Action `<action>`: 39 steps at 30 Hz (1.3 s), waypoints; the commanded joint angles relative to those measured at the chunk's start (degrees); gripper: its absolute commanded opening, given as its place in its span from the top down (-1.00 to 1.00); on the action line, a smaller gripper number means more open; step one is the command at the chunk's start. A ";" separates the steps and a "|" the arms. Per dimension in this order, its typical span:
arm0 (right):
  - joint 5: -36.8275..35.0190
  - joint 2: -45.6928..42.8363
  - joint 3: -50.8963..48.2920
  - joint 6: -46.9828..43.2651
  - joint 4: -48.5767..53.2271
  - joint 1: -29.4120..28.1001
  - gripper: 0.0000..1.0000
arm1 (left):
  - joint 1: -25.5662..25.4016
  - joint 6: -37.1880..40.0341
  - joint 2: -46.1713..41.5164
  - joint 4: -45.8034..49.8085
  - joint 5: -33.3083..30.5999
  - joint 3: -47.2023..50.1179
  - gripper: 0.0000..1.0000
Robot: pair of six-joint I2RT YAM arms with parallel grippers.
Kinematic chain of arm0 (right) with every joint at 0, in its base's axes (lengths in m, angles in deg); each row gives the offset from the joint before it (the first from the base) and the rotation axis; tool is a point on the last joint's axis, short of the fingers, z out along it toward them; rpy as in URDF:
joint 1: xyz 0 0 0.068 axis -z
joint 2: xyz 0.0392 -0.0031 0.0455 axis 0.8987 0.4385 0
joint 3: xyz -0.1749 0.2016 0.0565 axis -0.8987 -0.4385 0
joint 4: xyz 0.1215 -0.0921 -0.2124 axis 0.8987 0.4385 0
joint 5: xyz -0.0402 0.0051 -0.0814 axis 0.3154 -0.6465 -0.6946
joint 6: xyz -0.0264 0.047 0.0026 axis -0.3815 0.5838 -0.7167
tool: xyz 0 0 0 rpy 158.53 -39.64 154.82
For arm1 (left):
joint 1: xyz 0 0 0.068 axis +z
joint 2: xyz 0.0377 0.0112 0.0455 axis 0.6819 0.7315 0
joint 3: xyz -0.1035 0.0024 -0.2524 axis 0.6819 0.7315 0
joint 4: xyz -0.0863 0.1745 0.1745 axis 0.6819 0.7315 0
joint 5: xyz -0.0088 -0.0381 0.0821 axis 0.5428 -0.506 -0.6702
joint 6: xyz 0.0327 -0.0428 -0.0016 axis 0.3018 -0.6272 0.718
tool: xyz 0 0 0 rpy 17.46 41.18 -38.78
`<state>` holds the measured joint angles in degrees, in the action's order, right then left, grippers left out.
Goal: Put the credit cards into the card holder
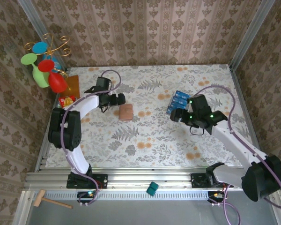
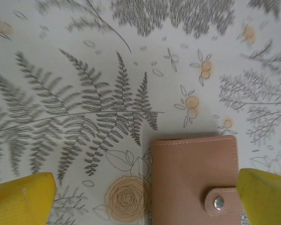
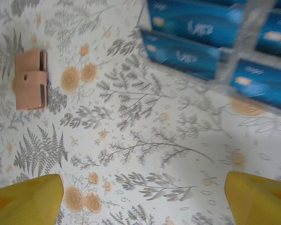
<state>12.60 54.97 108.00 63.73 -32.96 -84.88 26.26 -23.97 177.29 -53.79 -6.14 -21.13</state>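
The card holder (image 1: 126, 111) is a small pinkish-brown wallet lying flat on the floral table, closed by a snap strap (image 2: 220, 201). My left gripper (image 1: 119, 99) hovers just left of and above the card holder (image 2: 194, 180), open, its yellow fingertips (image 2: 21, 199) wide apart with nothing between them. The blue credit cards (image 1: 179, 101) lie in a clear tray right of centre. My right gripper (image 1: 175, 115) is near the tray's front left corner, open over bare tablecloth. In the right wrist view the credit cards (image 3: 192, 28) are at the top right and the card holder (image 3: 30, 79) is far left.
An amber-orange translucent square (image 1: 73, 84) lies at the back left beside a gold stand of coloured plastic glasses (image 1: 44, 65). A small red and yellow item (image 1: 67, 100) sits by the left arm. A green cube (image 1: 152, 189) and a wooden mallet (image 1: 49, 200) rest on the near rail.
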 commanded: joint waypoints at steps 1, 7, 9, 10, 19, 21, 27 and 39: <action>-3.49 2.26 0.02 3.26 -2.67 -2.88 -0.81 | -0.96 2.66 3.19 2.40 3.89 -3.63 -1.00; -5.20 2.78 0.36 3.40 -2.32 -4.16 -0.82 | -3.67 3.22 6.54 2.42 4.19 -5.73 -1.00; -6.15 2.09 0.22 3.24 -1.80 -4.16 -0.83 | -4.52 2.94 7.33 2.29 4.14 -5.96 -1.00; -6.43 1.79 0.25 3.22 -1.48 -4.16 -0.83 | -4.96 2.70 7.52 2.12 4.10 -5.93 -1.00; -7.97 -0.16 -0.71 2.88 -0.47 -4.16 -0.85 | -8.95 0.45 7.38 0.32 4.49 -3.45 -1.00; -8.06 -0.25 -0.80 2.81 -0.47 -4.13 -0.86 | -9.06 -0.13 6.64 -0.36 4.63 -2.31 -1.00; -8.03 0.16 -0.55 2.58 -0.56 -4.08 -0.85 | -14.28 -3.07 3.96 -2.83 4.40 1.22 -1.00; -8.32 0.21 -0.72 2.12 -0.47 -4.10 -0.86 | -18.60 -6.37 -4.50 -4.43 2.67 8.64 -1.00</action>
<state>6.11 55.72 107.85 66.28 -34.38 -88.79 7.35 -28.82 175.36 -58.18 -2.49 -13.89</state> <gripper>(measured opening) 0.928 0.999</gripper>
